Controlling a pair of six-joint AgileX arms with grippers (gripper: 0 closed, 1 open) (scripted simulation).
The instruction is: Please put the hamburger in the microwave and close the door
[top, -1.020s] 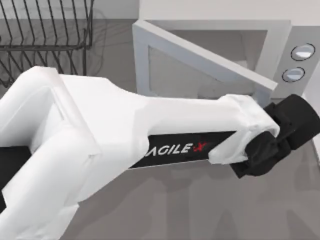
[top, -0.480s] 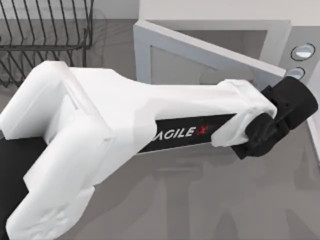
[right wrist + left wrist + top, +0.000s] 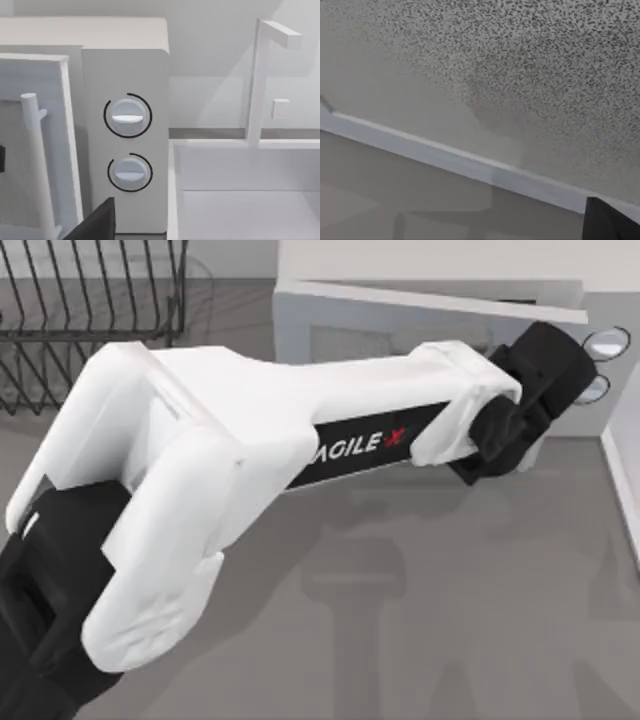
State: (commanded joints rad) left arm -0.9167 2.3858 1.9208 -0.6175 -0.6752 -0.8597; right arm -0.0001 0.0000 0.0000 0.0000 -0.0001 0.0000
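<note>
The left pincer [image 3: 520,425], grip state hard to tell, presses the door [image 3: 420,315] nearly flush against the microwave [image 3: 125,140]; it may slip off and leave the door ajar; hamburger presumably inside.

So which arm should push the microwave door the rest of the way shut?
The left. Its gripper is already against the free edge of the door, which stands nearly closed against the microwave. The right wrist view merely looks on at the knobs and door handle.
</note>
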